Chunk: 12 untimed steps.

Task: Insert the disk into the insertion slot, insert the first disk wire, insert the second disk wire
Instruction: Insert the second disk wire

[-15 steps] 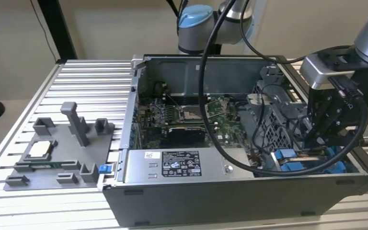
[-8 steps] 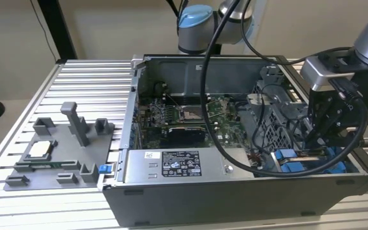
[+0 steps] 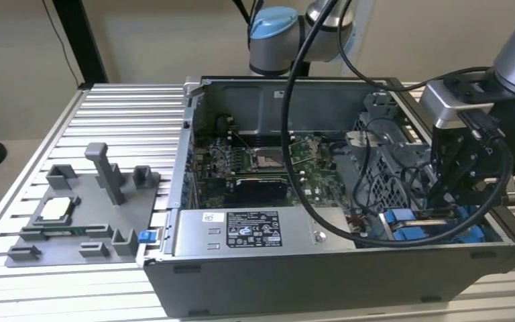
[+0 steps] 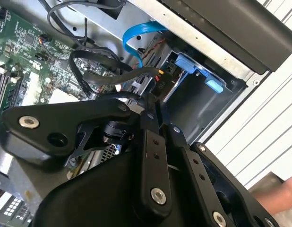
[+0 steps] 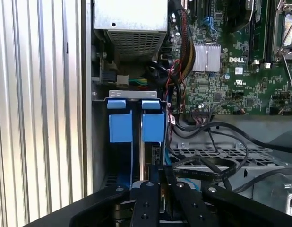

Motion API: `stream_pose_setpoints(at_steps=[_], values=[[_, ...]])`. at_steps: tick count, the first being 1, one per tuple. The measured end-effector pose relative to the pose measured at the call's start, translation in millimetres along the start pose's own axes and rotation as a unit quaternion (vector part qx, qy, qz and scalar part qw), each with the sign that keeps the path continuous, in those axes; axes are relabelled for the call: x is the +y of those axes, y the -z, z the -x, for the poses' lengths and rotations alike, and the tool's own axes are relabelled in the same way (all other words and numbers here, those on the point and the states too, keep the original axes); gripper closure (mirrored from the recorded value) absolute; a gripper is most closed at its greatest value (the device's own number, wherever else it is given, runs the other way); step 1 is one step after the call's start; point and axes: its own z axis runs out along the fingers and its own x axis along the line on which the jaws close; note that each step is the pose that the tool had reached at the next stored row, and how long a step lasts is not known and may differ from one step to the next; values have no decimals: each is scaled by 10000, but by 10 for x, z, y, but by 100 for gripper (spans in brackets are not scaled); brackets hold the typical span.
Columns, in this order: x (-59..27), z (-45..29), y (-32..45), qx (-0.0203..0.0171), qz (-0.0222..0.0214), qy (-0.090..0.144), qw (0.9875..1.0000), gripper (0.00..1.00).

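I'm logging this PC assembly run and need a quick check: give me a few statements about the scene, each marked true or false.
1. The tool is down inside the open PC case, at the corner with the blue carriers. True.
2. The grey power supply sits on the fixture tray. False: it is in the case.
3. A blue ribbon cable runs inside the case. True.
4. The case stands on a wooden desk. False: on a ribbed metal table.
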Motion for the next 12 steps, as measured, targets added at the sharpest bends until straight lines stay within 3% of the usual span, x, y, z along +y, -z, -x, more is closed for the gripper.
stream_pose_setpoints(at_steps=[12], values=[[1, 7, -34, 2, -15, -49, 10000, 100]])
